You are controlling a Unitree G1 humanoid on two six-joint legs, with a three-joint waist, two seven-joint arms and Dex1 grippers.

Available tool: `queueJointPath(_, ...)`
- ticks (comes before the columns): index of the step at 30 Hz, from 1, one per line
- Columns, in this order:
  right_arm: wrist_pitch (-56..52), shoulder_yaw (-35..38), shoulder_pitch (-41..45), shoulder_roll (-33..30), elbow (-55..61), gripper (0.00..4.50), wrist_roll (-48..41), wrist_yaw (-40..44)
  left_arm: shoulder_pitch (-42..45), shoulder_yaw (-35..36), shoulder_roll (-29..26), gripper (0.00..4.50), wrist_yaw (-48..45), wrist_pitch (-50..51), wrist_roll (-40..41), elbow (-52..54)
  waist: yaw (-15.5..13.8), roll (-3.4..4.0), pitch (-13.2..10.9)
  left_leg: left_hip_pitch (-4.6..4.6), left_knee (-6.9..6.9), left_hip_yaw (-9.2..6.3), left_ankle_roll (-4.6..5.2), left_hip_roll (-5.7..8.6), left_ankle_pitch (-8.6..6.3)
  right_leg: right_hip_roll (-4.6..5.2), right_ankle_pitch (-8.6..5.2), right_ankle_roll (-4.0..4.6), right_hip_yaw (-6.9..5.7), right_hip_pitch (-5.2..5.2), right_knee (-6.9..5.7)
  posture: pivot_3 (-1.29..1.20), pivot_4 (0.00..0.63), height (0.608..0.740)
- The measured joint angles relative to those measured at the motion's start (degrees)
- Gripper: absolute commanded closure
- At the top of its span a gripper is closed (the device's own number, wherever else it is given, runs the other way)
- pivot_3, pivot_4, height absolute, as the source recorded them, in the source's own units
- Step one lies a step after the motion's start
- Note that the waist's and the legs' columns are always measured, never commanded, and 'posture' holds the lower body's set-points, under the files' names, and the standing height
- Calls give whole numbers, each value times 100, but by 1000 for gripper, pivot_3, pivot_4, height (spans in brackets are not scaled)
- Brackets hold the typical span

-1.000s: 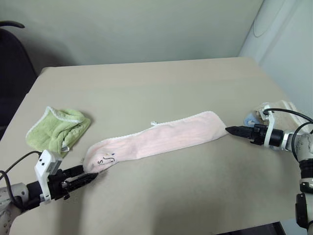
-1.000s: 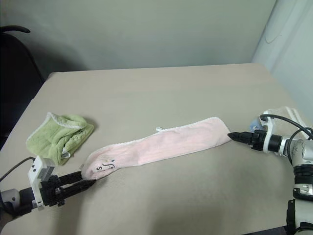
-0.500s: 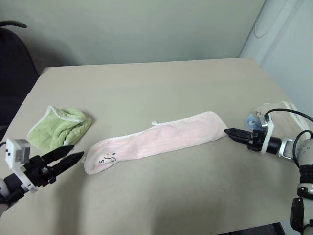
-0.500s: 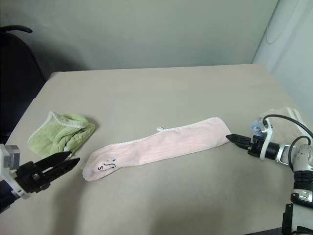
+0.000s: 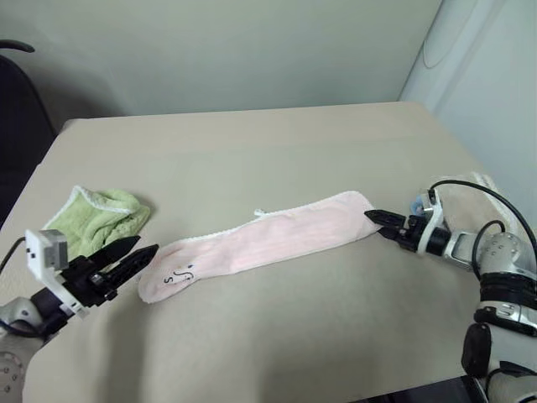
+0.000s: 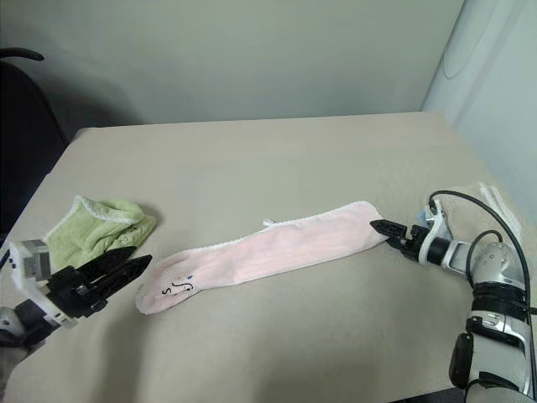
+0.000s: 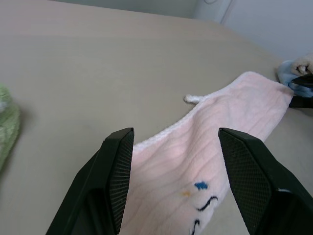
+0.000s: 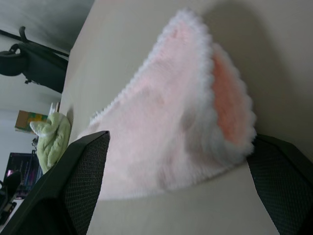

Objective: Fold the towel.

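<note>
Worktop has bare surface behind and in front of the towel, which lies mid-worktop as a long diagonal strip. Green cloth near our left edge. Left tool released, just off the towel's marked end. Right tool spread wide, fingers flanking the far end, nothing clamped.

towel mark: beside the left gripper; we cannot read its lettering.
chair: beyond the table, cut by the picture's edge.
</note>
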State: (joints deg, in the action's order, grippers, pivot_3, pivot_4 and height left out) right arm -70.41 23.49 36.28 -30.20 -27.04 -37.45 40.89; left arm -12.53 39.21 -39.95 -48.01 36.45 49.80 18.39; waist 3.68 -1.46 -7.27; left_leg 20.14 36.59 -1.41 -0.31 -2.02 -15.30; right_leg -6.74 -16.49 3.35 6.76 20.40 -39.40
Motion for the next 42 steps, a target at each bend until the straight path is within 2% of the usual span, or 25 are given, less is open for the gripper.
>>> queueJointPath(2, 105, -65, 125, 72, -131, 0, 67, -60, 30, -43, 0, 1511, 62, 0, 4, 7, 12, -13, 8, -3, -6, 0, 0, 0, 0, 0, 0, 0, 0, 0, 1, 0, 150, 740)
queueJointPath(5, 276, -144, 251, 100, -350, 589, 146, -117, 39, -110, 2, 1467, 108, 0, 6, 25, 11, -26, 16, -2, -9, 0, 0, 0, 0, 0, 0, 0, 2, 0, 2, 0, 150, 740)
queueJointPath(12, 583, -163, 263, 47, -688, 3072, 282, -202, 38, -174, 72, 1467, 215, -15, 4, 86, -27, -26, 16, 1, -16, 0, 1, 0, -1, 0, 0, 0, 5, 2, 6, 0, 150, 740)
queueJointPath(16, 791, -147, 454, -278, -987, 4437, 296, -193, 68, -217, 80, 1467, 244, -23, 1, 128, -71, -20, 12, 6, -28, 0, 1, 2, -1, 0, 0, 0, 8, 7, 15, 0, 150, 740)
queueJointPath(23, 1348, -152, 865, -1054, -1427, 4478, 455, 95, 122, -398, 81, 1467, 308, -43, -32, 129, -143, -19, 12, 8, -40, 0, 0, 3, 0, 0, 0, 1, 9, 5, 29, 0, 150, 740)
queueJointPath(29, 1901, -1097, 868, -1304, -877, 4478, 930, 887, 273, -682, 82, 1467, 332, -107, -167, 125, -117, -19, 11, 9, -40, 0, 0, 5, 0, -1, 0, 1, 9, 6, 28, 0, 150, 740)
queueJointPath(34, 2710, -1910, 804, -1555, 159, 4478, 1390, 1670, 324, -727, 83, 1467, 334, -153, -221, 113, -99, -13, 8, 17, -40, 1, -1, 6, 0, -1, 0, 1, 9, 12, 34, 0, 150, 740)
queueJointPath(38, 3145, -2614, 700, -1589, 1672, 4478, 1484, 2330, 362, -768, 97, 1467, 338, -168, -236, 105, -75, -13, 7, 20, -39, 0, -4, 6, 2, -5, 0, 0, 9, 15, 34, 0, 150, 740)
queueJointPath(42, 3324, -3350, 589, -1378, 2351, 4478, 1833, 2419, 380, -784, 158, 1467, 367, -199, -247, 105, -97, -17, 10, 20, -32, -2, -4, 6, 2, -2, 0, -5, 9, 13, 37, 0, 150, 740)
